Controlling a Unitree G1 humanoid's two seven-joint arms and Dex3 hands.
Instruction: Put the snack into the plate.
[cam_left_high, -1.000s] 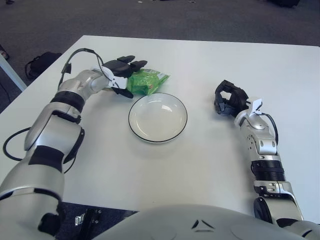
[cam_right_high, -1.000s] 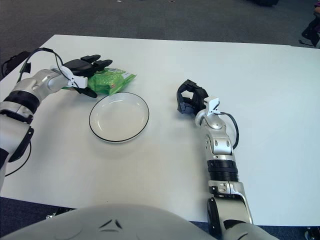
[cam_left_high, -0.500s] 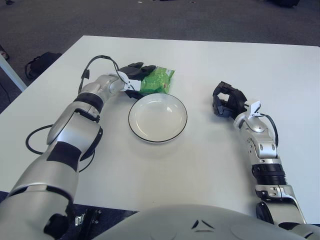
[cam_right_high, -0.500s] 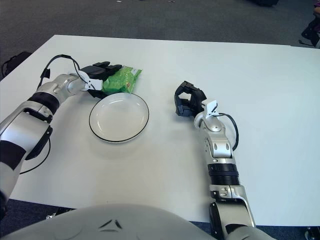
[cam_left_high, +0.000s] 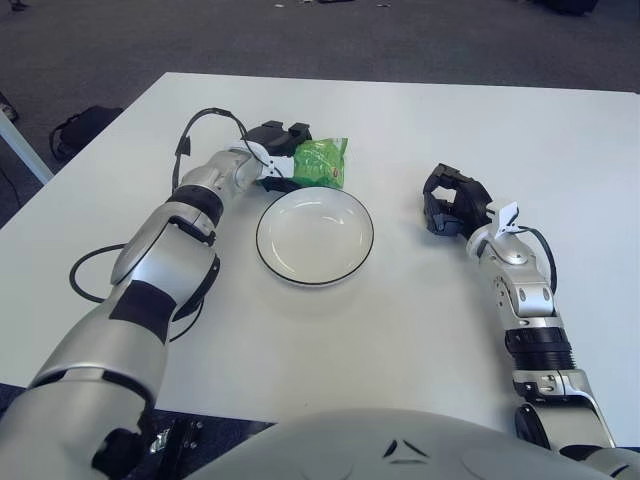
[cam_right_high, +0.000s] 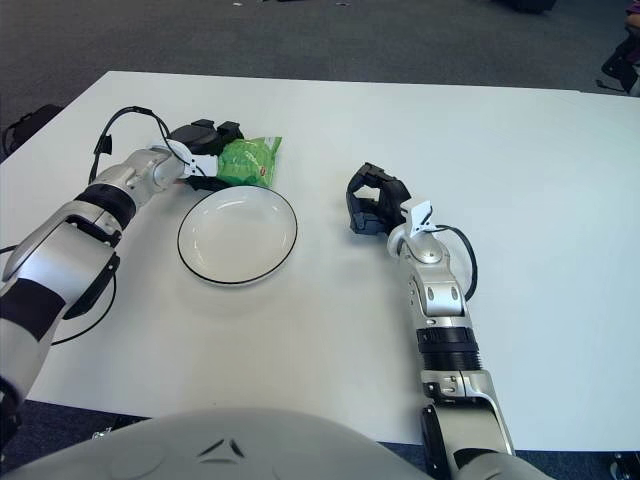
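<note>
A green snack packet (cam_left_high: 325, 163) sits just beyond the far rim of the white, black-rimmed plate (cam_left_high: 262, 237), which holds nothing. My left hand (cam_left_high: 283, 152) is at the packet's left end, its black fingers curled around that edge. The packet looks bunched and tipped up on its side. My right hand (cam_left_high: 450, 203) shows to the right of the plate, fingers curled, holding nothing.
The white table (cam_left_high: 400, 340) stretches wide around the plate. A black cable (cam_left_high: 80, 283) loops beside my left forearm near the table's left edge. A dark bag (cam_left_high: 82, 124) lies on the floor off the far-left corner.
My left hand slid right along the table, pushing the packet right, and its fingers are closing on the packet's left end. The packet now looks narrower and tipped up. The right hand barely shifted.
</note>
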